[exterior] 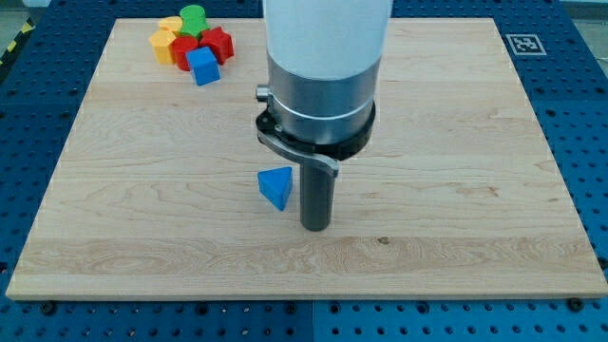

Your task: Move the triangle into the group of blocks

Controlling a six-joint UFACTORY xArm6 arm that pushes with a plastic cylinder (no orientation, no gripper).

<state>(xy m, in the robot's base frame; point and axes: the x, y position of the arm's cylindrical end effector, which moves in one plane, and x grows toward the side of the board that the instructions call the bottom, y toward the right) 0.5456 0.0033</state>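
A blue triangle block point(276, 186) lies on the wooden board point(456, 142), a little left of the view's middle and towards the bottom. My tip point(314, 226) rests on the board just to the right of the triangle and slightly below it, close beside it. The group of blocks sits at the view's top left: a green block point(194, 17), a yellow block point(164, 44), another yellow block point(172, 24), a red block point(218, 42), a second red block point(184, 51) and a blue cube point(202, 66).
The arm's wide grey and white body point(323, 66) hangs over the board's middle and hides part of it. A black and white marker tag point(525, 43) is at the board's top right corner. Blue perforated table surrounds the board.
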